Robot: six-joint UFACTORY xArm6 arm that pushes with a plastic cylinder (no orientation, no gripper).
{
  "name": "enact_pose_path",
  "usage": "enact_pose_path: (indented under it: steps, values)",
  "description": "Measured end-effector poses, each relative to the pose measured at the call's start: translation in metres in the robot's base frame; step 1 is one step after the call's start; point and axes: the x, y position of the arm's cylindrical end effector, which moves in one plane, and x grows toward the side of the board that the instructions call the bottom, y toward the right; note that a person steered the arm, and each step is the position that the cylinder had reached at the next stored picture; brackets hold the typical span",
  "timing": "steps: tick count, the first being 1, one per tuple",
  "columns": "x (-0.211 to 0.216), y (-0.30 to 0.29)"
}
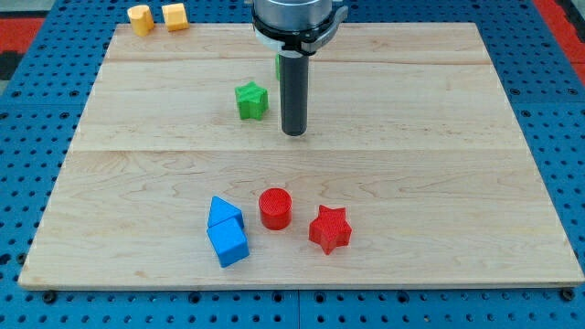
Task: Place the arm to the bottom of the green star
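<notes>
My tip [293, 133], just a bare rod holding nothing, sits right of the green star [251, 100], so I should slide left below it without bumping it.

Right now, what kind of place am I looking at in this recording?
Probably a robotics lab bench: a wooden board lies on a blue perforated base, small blocks like the green star are scattered on it, and my tip stands right of that star.

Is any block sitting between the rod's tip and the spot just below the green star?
Nothing visible does. My tip rests on bare wood to the view's right of the green star, slightly lower. The board below the star is bare, and the red and blue blocks lie far toward the view's bottom.
</notes>
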Motion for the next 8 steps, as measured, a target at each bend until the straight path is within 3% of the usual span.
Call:
enact_pose_path:
  steps: [4, 8]
  values:
    - [0.008, -0.043]
    - [0.008, -0.042]
